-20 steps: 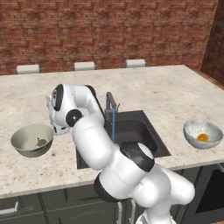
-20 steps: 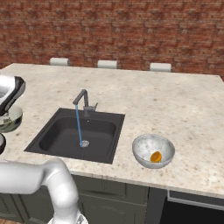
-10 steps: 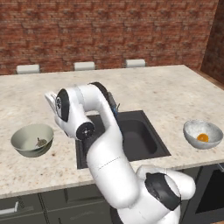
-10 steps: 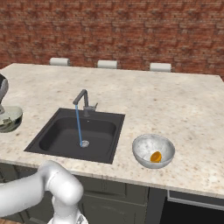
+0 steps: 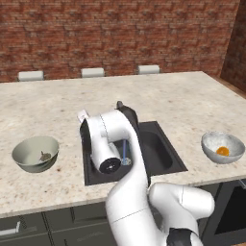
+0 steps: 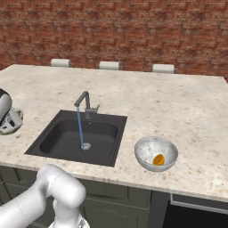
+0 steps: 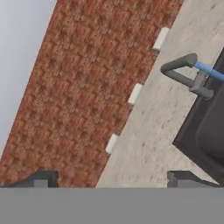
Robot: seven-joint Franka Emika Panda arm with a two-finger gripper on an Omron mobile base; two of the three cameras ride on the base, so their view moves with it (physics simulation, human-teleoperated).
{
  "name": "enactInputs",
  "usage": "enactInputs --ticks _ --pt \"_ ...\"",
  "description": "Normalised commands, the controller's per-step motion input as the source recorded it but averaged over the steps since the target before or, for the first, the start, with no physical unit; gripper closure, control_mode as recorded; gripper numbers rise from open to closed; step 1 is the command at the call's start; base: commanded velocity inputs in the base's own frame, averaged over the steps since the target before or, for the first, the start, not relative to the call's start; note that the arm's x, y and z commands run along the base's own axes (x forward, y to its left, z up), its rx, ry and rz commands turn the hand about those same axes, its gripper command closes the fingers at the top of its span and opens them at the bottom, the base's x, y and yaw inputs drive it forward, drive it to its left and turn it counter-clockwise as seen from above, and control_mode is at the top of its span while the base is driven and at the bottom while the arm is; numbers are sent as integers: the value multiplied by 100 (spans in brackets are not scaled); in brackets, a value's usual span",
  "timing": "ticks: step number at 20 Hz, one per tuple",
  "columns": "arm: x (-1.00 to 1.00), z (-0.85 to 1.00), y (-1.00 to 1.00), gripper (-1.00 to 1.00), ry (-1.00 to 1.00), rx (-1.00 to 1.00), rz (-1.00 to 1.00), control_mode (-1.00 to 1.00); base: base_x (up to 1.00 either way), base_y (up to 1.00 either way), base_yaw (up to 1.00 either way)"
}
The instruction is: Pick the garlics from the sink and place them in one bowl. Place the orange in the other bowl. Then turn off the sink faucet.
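Orange (image 6: 158, 159) sits in mottled bowl (image 6: 143, 153). Green bowl (image 5: 24, 151) holds a brown lump, likely garlic; second not discernible. Sink (image 6: 53, 138) looks empty. Faucet (image 6: 84, 103) running: left to do. Pincer (image 7: 113, 179) tips apart, holding nothing.

counter (image 6: 178, 102): lying speckled beige, holding a dark sink (image 6: 53, 141)
bowls: green-grey bowl (image 5: 29, 162) sitting left — mottled bowl (image 6: 147, 153) sitting right

Orange (image 6: 158, 159) in mottled bowl (image 6: 147, 149)
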Motion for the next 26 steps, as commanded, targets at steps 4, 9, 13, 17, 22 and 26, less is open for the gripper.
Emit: enactInputs --ticks 4,9,13,17,22,26 --pt "-26 40 -45 -100 -10 -35 -42 -100 0 0 0" --pt "-46 52 -19 -100 -24 -8 -16 -100 0 0 0" --pt "-74 54 -48 -100 -47 12 0 -100 0 0 0" --pt "-64 62 -97 -100 -24 37 1 -100 0 0 0" --pt "-32 59 -100 -100 4 54 6 -100 0 0 0" --pt "-8 35 -100 -100 20 64 13 -100 0 0 0"
